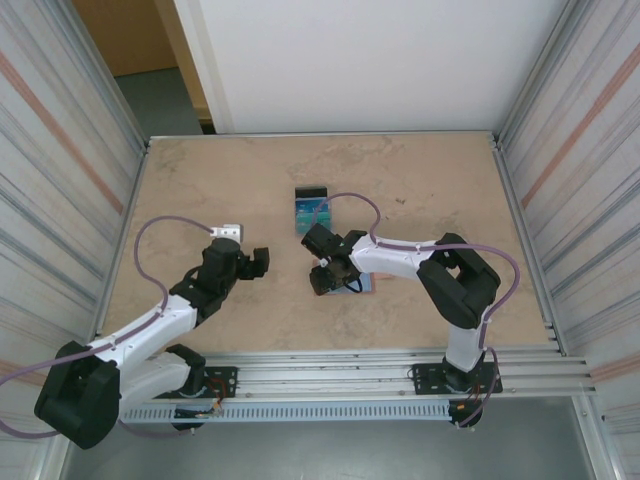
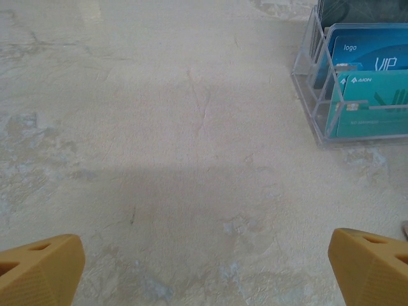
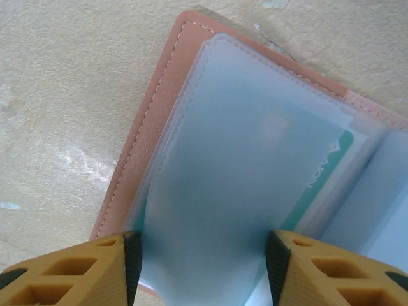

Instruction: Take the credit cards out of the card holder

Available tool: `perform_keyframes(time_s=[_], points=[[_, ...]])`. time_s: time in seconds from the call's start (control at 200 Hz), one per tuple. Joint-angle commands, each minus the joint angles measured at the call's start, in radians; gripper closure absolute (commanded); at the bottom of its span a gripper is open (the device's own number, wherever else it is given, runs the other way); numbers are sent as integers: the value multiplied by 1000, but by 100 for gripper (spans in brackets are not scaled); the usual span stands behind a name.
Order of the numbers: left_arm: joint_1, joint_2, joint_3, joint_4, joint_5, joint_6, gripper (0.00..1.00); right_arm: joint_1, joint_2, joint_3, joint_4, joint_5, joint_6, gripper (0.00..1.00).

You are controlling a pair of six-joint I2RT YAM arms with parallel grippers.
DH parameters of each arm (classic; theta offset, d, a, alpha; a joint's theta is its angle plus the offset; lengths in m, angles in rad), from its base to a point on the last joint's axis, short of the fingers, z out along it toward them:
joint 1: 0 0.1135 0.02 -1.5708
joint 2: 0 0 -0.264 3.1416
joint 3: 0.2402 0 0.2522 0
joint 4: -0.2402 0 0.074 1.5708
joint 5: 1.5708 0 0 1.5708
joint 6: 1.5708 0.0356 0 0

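Right gripper is half spread, straddling a frosted pocket leaf of the card holder; whether it grips, cannot tell. Holder lies open and flat mid-desk, leather edge slanting across the wrist view, teal credit card tucked inside. Left gripper is spread wide over bare desk. Clear rack holding blue and teal cards stands nearer the far edge.

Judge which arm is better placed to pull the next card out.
Right. The right gripper is over the open card holder, fingers either side of a frosted pocket with a teal card inside. The left gripper hangs open above bare table near the clear rack.
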Motion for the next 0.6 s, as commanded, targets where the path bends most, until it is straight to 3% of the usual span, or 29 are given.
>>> perform_keyframes(time_s=[0.0, 0.261, 0.596], points=[[-10, -9, 34, -15, -18, -3, 1, 9, 29, 13, -23, -21, 7, 51], [-45, -27, 58, -34, -42, 16, 1, 4, -3, 14, -19, -6, 6, 68], [-131, -64, 87, -53, -135, 34, 1, 3, -58, -8, -9, 46, 10, 80]])
